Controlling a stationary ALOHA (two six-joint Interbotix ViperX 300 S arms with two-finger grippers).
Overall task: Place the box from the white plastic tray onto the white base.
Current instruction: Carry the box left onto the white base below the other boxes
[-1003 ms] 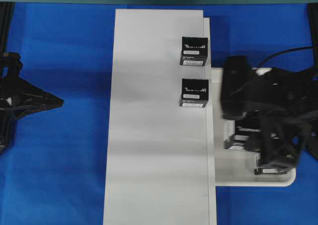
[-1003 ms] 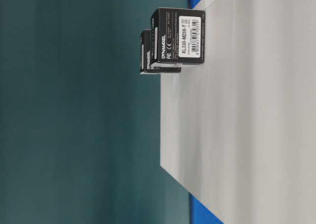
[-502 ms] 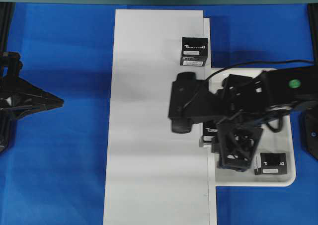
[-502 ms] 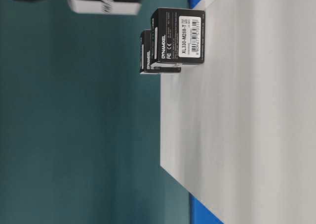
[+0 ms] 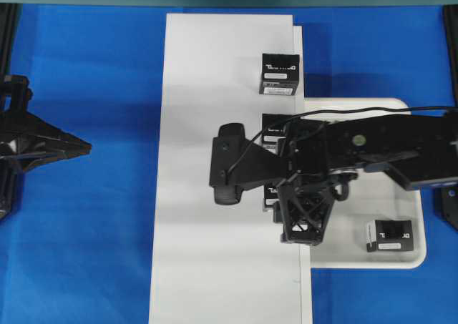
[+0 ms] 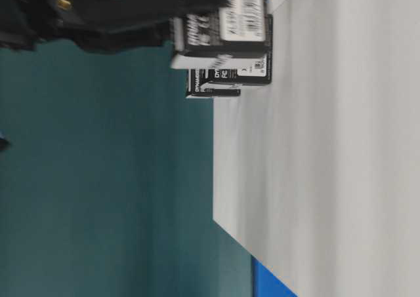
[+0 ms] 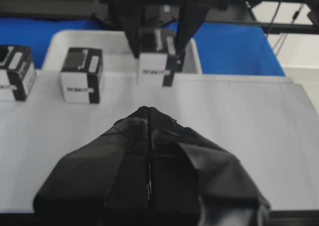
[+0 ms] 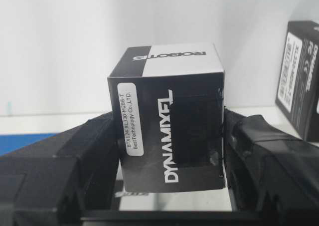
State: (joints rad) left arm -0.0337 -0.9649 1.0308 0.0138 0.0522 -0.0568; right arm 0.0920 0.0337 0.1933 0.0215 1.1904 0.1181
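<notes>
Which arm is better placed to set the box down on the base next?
Right. Its pincer already grips the box above the base, beside the two placed boxes. The left pincer is shut, empty and off the board's far side.

Two boxes [image 5: 280, 74] crowd the white base's [image 5: 215, 267] right edge.

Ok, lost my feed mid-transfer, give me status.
Right gripper shut on the box, over the white base. Left gripper shut, parked. Two placed boxes close beside the drop spot.

The box [image 8: 169, 118] reads "DYNAMIXEL", "ROBOTIS"; label seemingly "BestTechnology Co.,LTD."
</notes>
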